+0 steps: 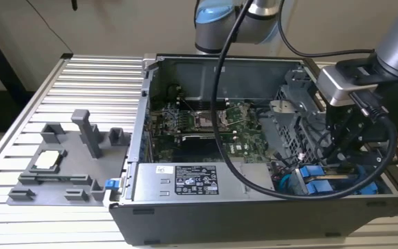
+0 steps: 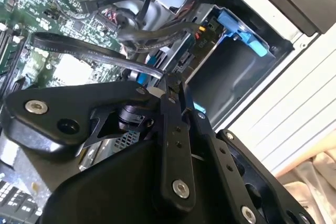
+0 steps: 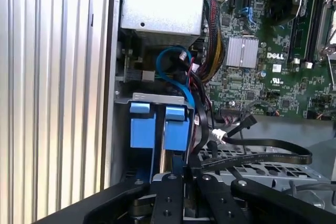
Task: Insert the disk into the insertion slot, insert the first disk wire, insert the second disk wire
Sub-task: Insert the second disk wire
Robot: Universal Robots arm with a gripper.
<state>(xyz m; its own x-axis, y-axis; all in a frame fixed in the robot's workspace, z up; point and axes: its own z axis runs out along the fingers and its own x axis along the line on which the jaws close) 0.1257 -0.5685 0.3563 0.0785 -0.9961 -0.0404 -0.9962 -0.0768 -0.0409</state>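
- Gripper (image 3: 181,174): down inside the open computer case (image 1: 206,218), at the case's front corner on the exterior view's right. In both wrist views its fingers stand narrow, tips close together at a flat black wire (image 3: 262,156); whether they actually pinch its plug cannot be told.
- Disk (image 3: 157,124): bright blue carrier ends show in the first wrist view, seated in the insertion slot (image 3: 157,97) of the grey metal cage, beside the case wall. In the exterior view the blue (image 1: 320,181) sits low in the same corner. By the look, the disk step is done.
- Flat black wire: arcs from the green motherboard (image 3: 273,56) toward the gripper tips.
- Handling judgement, wire: light, limp ribbon; grip the rigid plug, not the cable. Plug likely small and easily skewed; pins fragile.
- Handling judgement, disk: stiff, moderately heavy, shock-sensitive; hold by the blue plastic frame.
- Power-supply box (image 1: 195,180): grey, labelled, along the case's near edge.
- Grey fixture tray (image 1: 60,171): on the slatted worktop (image 1: 81,78), right beside the case's left end.
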